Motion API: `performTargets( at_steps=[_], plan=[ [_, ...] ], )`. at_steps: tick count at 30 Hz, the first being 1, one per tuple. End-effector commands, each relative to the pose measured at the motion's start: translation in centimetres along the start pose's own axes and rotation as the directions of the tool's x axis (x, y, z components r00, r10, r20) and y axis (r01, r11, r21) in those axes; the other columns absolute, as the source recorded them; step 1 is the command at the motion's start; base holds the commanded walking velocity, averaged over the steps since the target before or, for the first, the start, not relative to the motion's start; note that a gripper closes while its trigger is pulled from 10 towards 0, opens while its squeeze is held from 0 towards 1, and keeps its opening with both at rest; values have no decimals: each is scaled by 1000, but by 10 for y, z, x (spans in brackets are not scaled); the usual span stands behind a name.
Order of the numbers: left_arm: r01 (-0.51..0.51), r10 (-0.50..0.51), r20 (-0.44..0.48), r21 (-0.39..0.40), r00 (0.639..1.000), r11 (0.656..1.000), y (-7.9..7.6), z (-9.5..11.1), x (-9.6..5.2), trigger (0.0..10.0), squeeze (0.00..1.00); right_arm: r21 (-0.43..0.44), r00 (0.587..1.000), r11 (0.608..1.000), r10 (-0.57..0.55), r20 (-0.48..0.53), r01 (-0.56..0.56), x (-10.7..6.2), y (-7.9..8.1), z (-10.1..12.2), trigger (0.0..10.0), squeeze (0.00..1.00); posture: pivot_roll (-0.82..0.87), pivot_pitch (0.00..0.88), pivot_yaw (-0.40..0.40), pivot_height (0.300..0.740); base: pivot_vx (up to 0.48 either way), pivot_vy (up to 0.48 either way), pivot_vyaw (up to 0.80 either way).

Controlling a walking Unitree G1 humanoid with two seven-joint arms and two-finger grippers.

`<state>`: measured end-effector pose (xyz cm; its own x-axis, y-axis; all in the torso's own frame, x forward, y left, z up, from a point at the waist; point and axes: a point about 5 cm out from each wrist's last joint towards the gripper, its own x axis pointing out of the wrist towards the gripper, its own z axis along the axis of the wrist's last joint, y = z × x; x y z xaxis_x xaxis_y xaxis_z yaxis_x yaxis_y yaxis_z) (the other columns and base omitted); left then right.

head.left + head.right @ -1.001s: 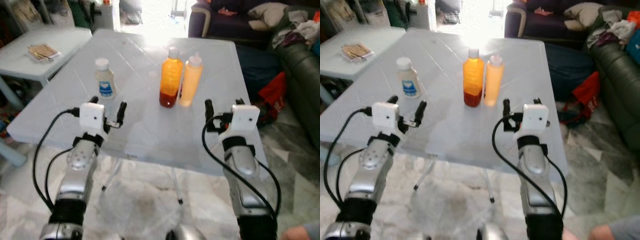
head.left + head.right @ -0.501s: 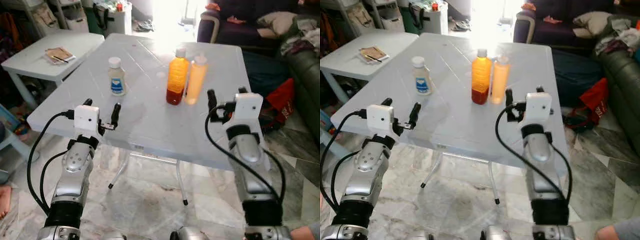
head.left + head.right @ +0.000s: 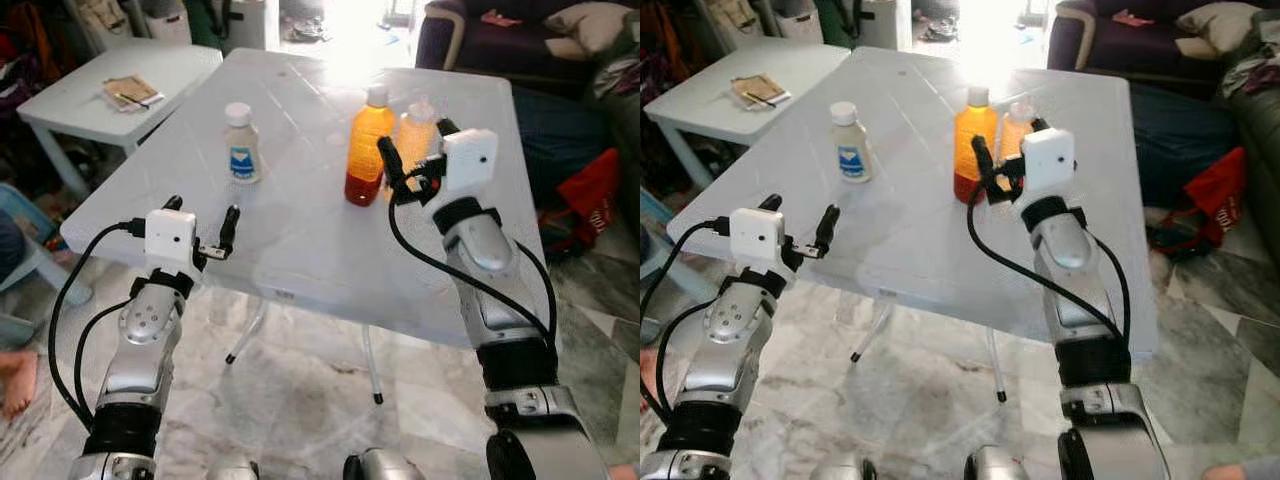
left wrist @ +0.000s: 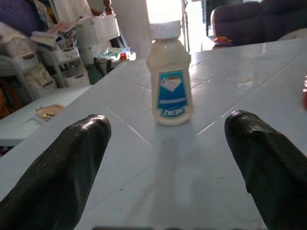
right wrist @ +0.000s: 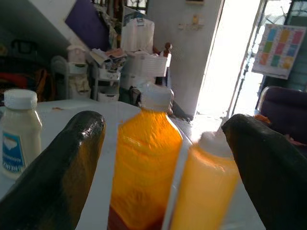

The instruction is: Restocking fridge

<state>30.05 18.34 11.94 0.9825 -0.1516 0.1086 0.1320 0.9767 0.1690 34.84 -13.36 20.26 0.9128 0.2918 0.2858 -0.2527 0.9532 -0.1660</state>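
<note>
Setting: a cluttered living room with a marble floor; a white plastic table (image 3: 300, 240) stands before me, a smaller white side table (image 3: 120, 90) off to my left, a dark sofa (image 3: 500, 40) behind on my right.

Item 1: orange bottle (image 3: 366, 145), white cap, dark red layer at its base, upright near the table's middle.

Item 2: pale yellow squeeze bottle (image 3: 413, 135), upright, touching or just beside the orange bottle on its right.

Item 3: small white mayonnaise bottle (image 3: 240, 144), blue label, upright, well apart to the left of the other two.

Item 4: my right gripper (image 3: 412, 160), raised over the table, fingers spread wide, just in front of the orange and yellow bottles; both sit between my fingertips (image 5: 57, 163) in the wrist view. Nothing held.

Item 5: my left gripper (image 3: 202, 222), at the table's near edge, fingers released and apart, aimed at the mayonnaise bottle, short of it. Nothing held.
</note>
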Motion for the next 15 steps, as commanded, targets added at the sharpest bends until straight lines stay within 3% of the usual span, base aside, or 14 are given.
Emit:
performTargets(
  at_steps=[1,7,15],
  plan=[
    [-6,6,3,15,1000,1000,3,3,0,10000,0,-20,1000,1000,12,3,-12,6,-3,2,10000,0,-9,57,16,740,0,0,0],
    [3,-3,1,17,1000,1000,1,4,-1,10000,0,-72,1000,997,1,-24,-3,26,-14,4,10000,0,2,65,20,740,0,0,0],
    [8,-8,1,24,1000,1000,4,6,-1,10000,0,-65,999,998,14,-31,-16,40,-18,8,10000,0,17,73,30,740,0,0,0]
  ],
)
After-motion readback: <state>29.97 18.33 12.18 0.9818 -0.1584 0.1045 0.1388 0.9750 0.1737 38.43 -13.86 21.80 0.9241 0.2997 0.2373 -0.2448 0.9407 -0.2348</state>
